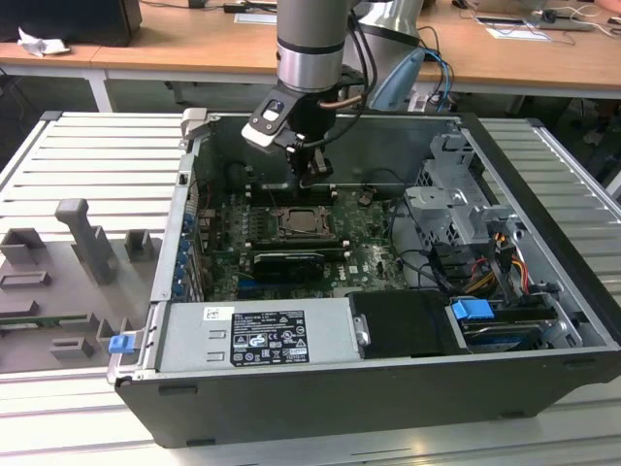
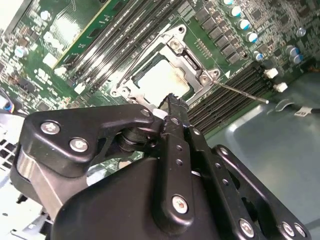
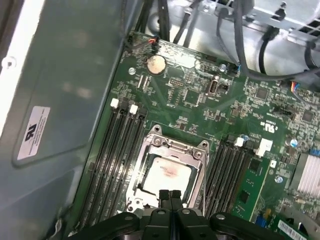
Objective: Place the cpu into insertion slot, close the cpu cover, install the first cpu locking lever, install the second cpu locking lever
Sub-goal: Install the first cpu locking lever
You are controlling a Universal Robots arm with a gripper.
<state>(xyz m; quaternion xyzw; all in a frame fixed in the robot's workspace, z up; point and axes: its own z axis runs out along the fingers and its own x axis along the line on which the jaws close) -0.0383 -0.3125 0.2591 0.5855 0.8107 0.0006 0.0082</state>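
Observation:
The cpu (image 3: 169, 173) lies in the insertion slot (image 1: 307, 225), its pale face showing a reddish smear. The silver cpu cover (image 3: 155, 146) is folded down around it, and the chip (image 2: 161, 80) shows through the cover's window. A thin metal locking lever (image 2: 241, 92) sticks out from the socket's corner over the memory slots. A second thin lever (image 2: 142, 56) runs along the socket's other side. My gripper (image 3: 170, 194) hangs just above the socket's edge, its black fingers pressed together with nothing between them. In the exterior view the gripper (image 1: 310, 178) is over the board's far part.
Black memory slots (image 3: 117, 150) flank the socket on both sides. The grey case wall (image 3: 60, 100) is close beside them. A coin battery (image 3: 155, 64) and cables (image 3: 235, 45) sit farther along the board. A power supply (image 1: 257, 335) and a drive cage (image 1: 456, 204) fill the case's other parts.

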